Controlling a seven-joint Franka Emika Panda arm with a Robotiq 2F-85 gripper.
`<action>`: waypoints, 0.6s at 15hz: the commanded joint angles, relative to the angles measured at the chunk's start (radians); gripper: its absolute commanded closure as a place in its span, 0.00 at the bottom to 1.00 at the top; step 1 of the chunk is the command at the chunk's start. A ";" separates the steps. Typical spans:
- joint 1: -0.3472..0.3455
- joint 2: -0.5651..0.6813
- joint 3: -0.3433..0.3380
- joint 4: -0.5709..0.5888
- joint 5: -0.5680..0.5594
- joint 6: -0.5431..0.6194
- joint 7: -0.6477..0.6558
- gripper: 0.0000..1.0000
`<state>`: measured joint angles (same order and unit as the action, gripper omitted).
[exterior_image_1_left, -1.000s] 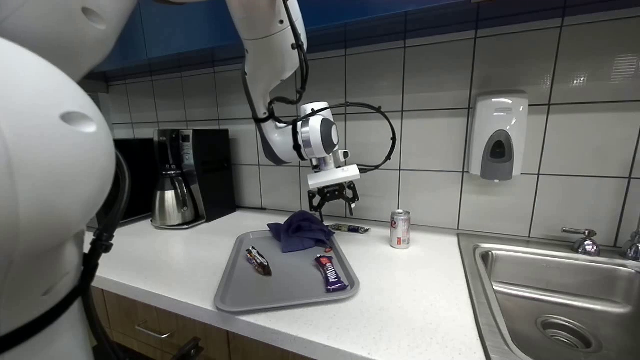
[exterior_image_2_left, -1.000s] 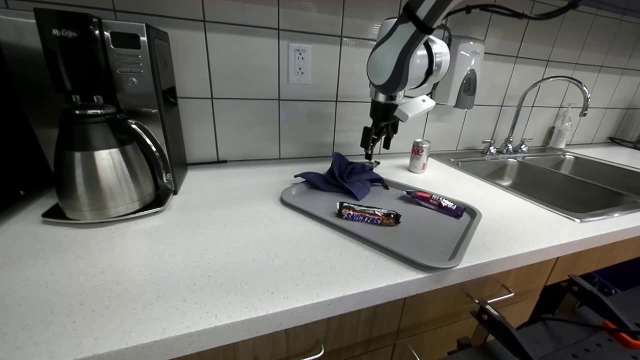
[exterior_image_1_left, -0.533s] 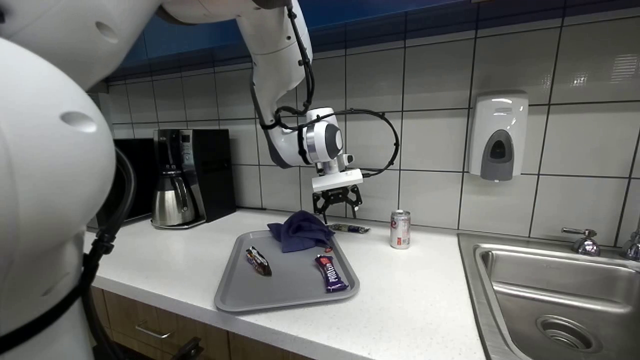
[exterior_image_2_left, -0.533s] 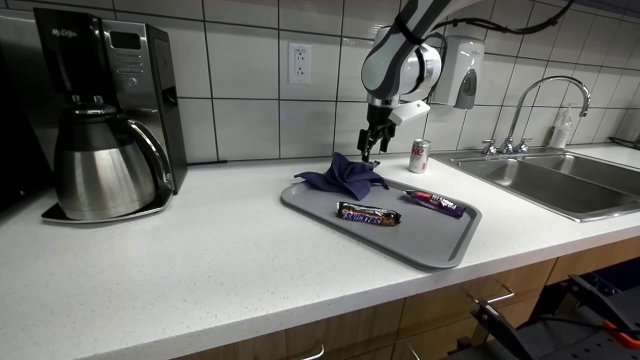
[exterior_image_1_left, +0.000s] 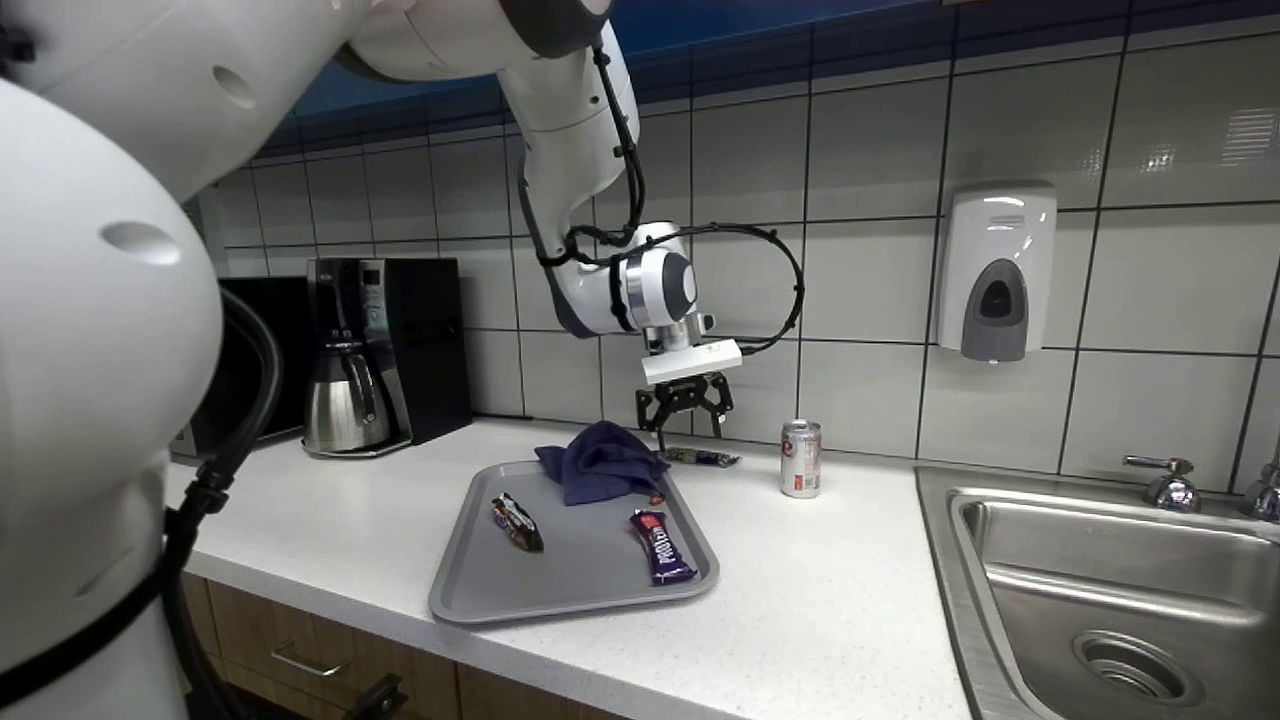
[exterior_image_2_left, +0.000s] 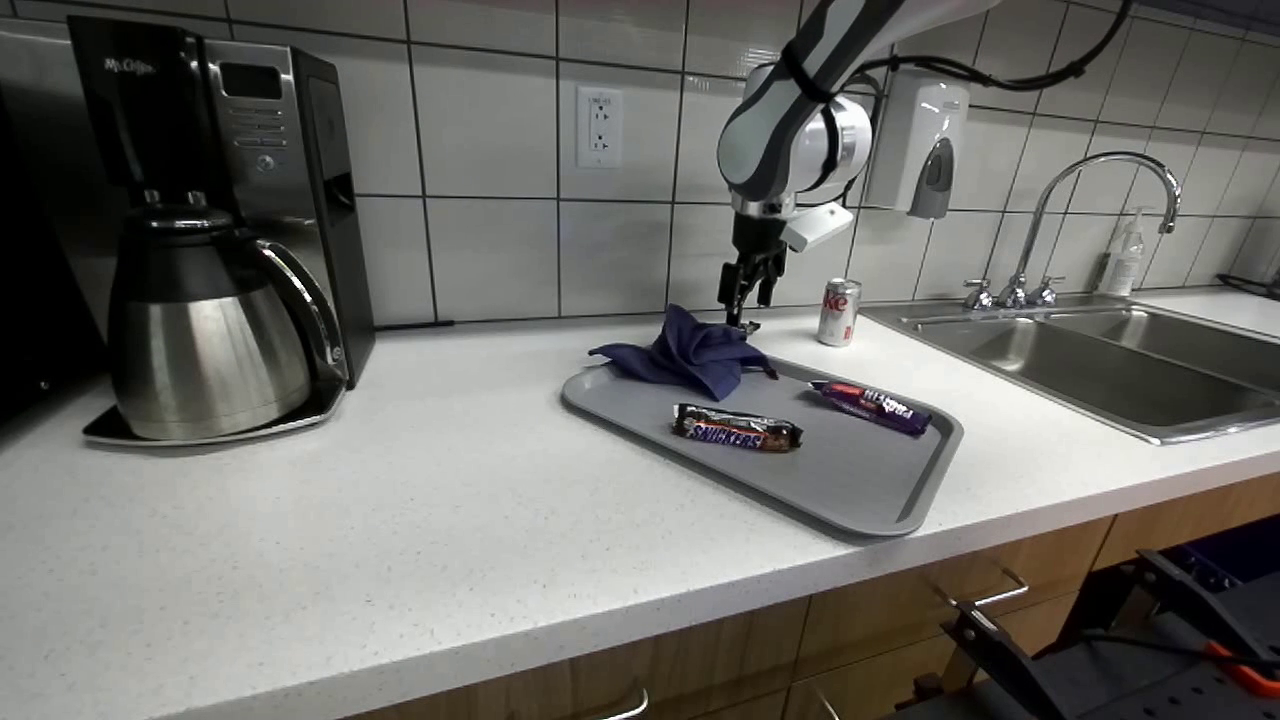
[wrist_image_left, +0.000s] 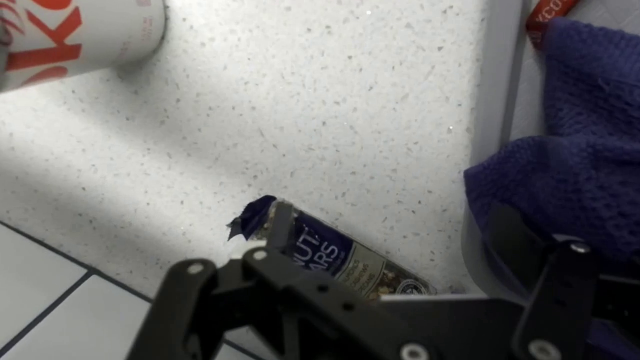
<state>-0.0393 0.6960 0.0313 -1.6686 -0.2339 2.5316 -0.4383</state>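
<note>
My gripper (exterior_image_1_left: 690, 438) stands wide open with nothing between its fingers, above the back of the counter. Nearest to it is a nut bar (wrist_image_left: 360, 260) in a clear and dark blue wrapper, lying on the counter by the tiled wall. In the wrist view one finger (wrist_image_left: 283, 222) covers part of the bar's left end, and the gripper's body hides its lower edge. The opposite finger (wrist_image_left: 515, 235) appears over the purple towel (wrist_image_left: 595, 150), which is bunched on the tray's back corner. Whether that finger touches the cloth, I cannot tell.
A grey tray (exterior_image_1_left: 570, 590) holds a Snickers bar (exterior_image_2_left: 737, 428), a purple protein bar (exterior_image_2_left: 870, 407) and a small red wrapper (wrist_image_left: 550, 15), partly under the towel. A soda can (exterior_image_1_left: 800, 460) stands upright right of the nut bar. The sink (exterior_image_1_left: 1120, 600) and coffee maker (exterior_image_2_left: 220, 300) flank the counter.
My open gripper has moved slightly right and down in an exterior view, coming lower over the nut bar. The bars, towel, tray and can have not moved.
</note>
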 joint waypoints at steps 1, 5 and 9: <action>-0.069 0.048 0.069 0.097 0.031 -0.075 -0.160 0.00; -0.123 0.082 0.129 0.154 0.077 -0.127 -0.347 0.00; -0.122 0.114 0.131 0.203 0.094 -0.165 -0.477 0.00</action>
<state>-0.1453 0.7714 0.1403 -1.5415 -0.1615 2.4282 -0.8111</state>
